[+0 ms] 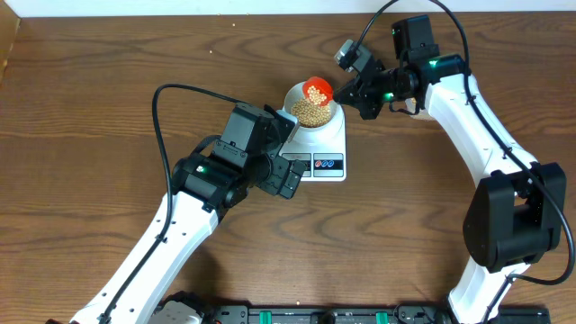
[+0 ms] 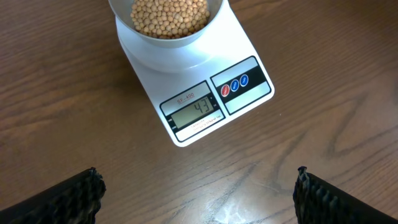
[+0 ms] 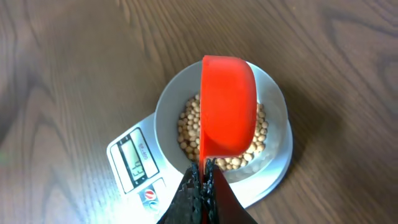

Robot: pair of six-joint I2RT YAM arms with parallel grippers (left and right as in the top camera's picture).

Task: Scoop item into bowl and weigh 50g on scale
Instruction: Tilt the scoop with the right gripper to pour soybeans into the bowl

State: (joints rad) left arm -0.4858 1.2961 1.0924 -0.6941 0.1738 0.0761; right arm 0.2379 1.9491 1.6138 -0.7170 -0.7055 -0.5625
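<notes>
right hand [image 3: 201,179] grips scoop [image 3: 227,106] over bowl [image 3: 163,113] | scale [image 2: 205,70] (display reads 43)

Straight ahead of the left gripper [image 2: 198,186], whose fingers stand wide apart, bare table [image 2: 56,106] runs up to the scale [image 2: 180,81]. The scale and the bowl [image 2: 166,42] on it block the way forward, while the table to either side lies open. In front of the right gripper [image 3: 202,177], the red scoop [image 3: 229,106] it clamps covers the bowl's middle, leaving narrow gaps at both sides.
</notes>
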